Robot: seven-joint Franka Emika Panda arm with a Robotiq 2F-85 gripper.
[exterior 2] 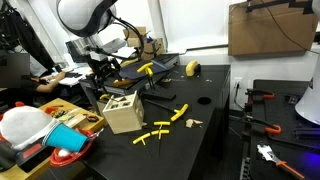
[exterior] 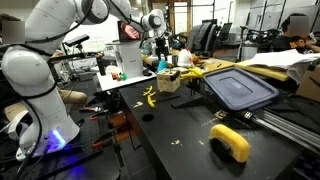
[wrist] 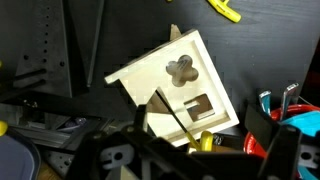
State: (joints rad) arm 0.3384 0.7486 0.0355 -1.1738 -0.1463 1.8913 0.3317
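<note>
Arm of a Franka Panda reached over a dark table, its gripper spread as wide as it went and holding nothing, poised above a wooden box that stood close to the table edge bordering a clutter of cups and tools. In the wrist view the wooden box sat skewed to the gripper, its top face showing a clover-shaped hole and a square hole. A yellow-handled hex key lay over its near edge, its shaft across the top. More yellow pieces were scattered toward the middle of the table, apart from the box. A grasp across the whole box, judging from this, called for turning the wrist until the fingers ran parallel to two flat sides of the box, centring over it, and coming straight down. The box looked broader than the opening, so the fingers would not fit around it. Light wood on a smooth top would likely slide or tip under a glancing touch, and the yellow-handled hex key could get caught under a finger.
</note>
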